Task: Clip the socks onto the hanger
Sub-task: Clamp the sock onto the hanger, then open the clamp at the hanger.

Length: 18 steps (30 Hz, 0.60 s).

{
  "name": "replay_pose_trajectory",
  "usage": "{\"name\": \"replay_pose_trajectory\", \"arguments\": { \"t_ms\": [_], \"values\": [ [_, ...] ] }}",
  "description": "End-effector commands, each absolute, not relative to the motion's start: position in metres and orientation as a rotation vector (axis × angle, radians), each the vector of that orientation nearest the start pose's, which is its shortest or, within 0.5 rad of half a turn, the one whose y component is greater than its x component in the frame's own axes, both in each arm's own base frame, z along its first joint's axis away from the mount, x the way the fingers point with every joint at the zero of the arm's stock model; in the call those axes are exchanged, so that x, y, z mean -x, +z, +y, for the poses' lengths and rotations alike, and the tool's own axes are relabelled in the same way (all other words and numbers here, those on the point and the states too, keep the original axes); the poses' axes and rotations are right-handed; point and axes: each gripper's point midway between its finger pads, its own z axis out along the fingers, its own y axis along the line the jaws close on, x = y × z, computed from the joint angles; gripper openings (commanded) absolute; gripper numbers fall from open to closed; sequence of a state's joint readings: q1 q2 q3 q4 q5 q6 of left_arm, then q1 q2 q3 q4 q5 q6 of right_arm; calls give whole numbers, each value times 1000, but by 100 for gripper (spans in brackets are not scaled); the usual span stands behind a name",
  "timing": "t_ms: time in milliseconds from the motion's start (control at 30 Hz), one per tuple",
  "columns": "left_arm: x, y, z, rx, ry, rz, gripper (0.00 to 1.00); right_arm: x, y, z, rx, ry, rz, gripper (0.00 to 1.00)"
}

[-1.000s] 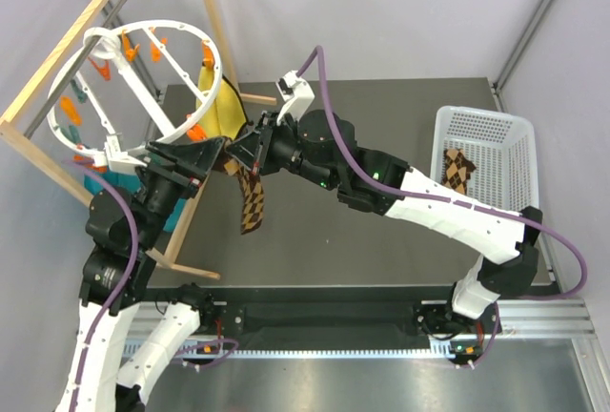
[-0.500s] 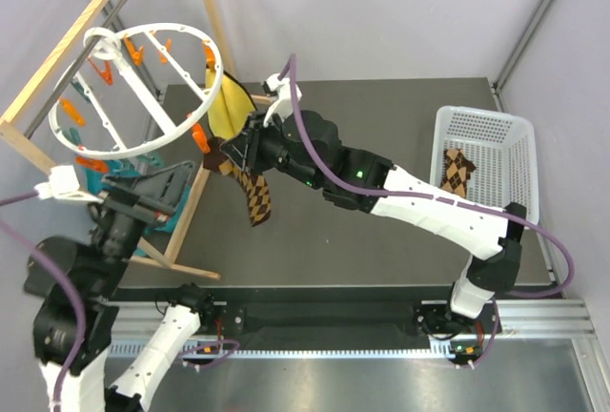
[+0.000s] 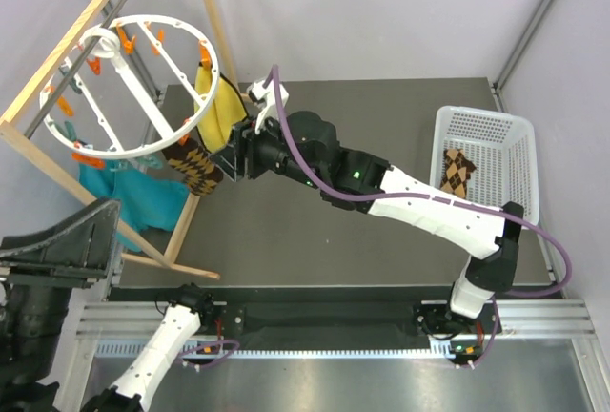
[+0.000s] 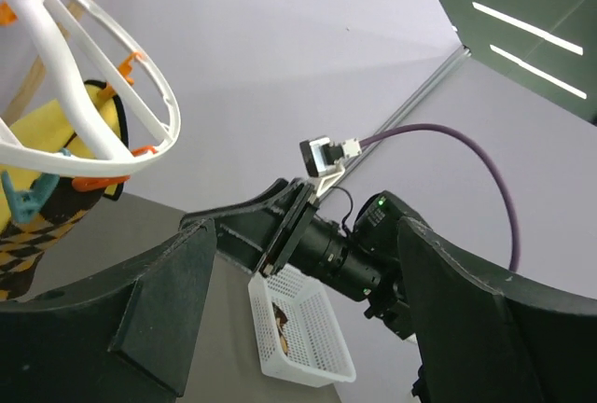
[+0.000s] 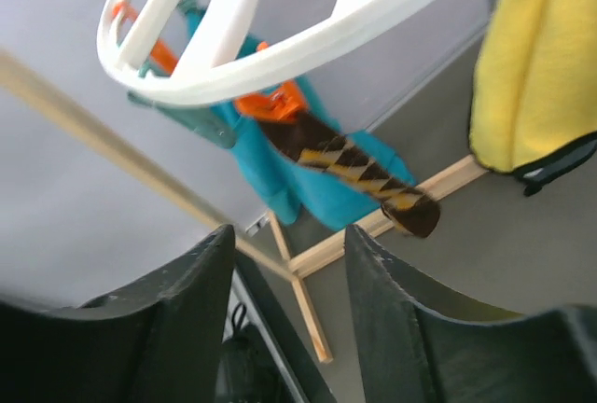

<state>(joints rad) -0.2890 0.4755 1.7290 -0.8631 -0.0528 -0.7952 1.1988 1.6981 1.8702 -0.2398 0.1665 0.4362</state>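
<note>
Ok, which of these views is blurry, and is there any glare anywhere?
Right wrist view: soft throughout, the hanger ring and the clipped sock smeared. Top external view: mostly crisp, but the left gripper looms dark and blurred at lower left. Left wrist view: fairly sharp, with bright ceiling light strips at upper right.

Left gripper (image 3: 110, 238) running off left edge in top view, arm behind it mostly sitting out of frame. Hanger (image 4: 89, 132) getting cropped at top and left in left wrist view; sock (image 4: 33, 230) below it getting cut by left edge. Right wrist view blurring: orange clip (image 5: 270, 104) looking soft, its bite on sock cuff not resolving. Yellow cloth (image 5: 532, 67) running off right edge. Second sock (image 3: 458, 170) half hiding behind basket (image 3: 486, 124) mesh.
</note>
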Motion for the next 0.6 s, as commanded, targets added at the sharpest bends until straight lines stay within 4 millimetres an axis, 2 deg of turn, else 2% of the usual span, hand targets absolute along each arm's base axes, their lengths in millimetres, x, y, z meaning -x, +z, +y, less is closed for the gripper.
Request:
{"name": "replay_pose_trajectory", "arguments": {
  "t_ms": [0, 67, 100, 133, 200, 233, 400, 433, 567],
  "values": [
    [-59, 553, -35, 349, -861, 1234, 82, -166, 461, 492, 671, 1295, 1492, 47],
    [-60, 555, -34, 353, -859, 1226, 81, -145, 457, 503, 765, 1352, 1440, 42],
    [-61, 555, -34, 354, -858, 1224, 80, -139, 462, 507, 786, 1372, 1400, 42],
    [-63, 554, -35, 356, -856, 1228, 80, -125, 456, 517, 839, 1393, 1387, 41],
    [-65, 553, -36, 357, -857, 1233, 80, -116, 464, 525, 882, 1379, 1313, 41],
    [-65, 552, -36, 356, -862, 1237, 80, -109, 460, 533, 900, 1369, 1296, 42],
    [-66, 547, -38, 363, -875, 1251, 78, -123, 455, 547, 892, 1251, 1236, 54],
    [-66, 546, -38, 365, -873, 1254, 78, -127, 449, 553, 896, 1230, 1241, 56],
    [-60, 542, -34, 374, -868, 1248, 78, -135, 446, 561, 932, 1143, 1148, 55]
  ]
}}
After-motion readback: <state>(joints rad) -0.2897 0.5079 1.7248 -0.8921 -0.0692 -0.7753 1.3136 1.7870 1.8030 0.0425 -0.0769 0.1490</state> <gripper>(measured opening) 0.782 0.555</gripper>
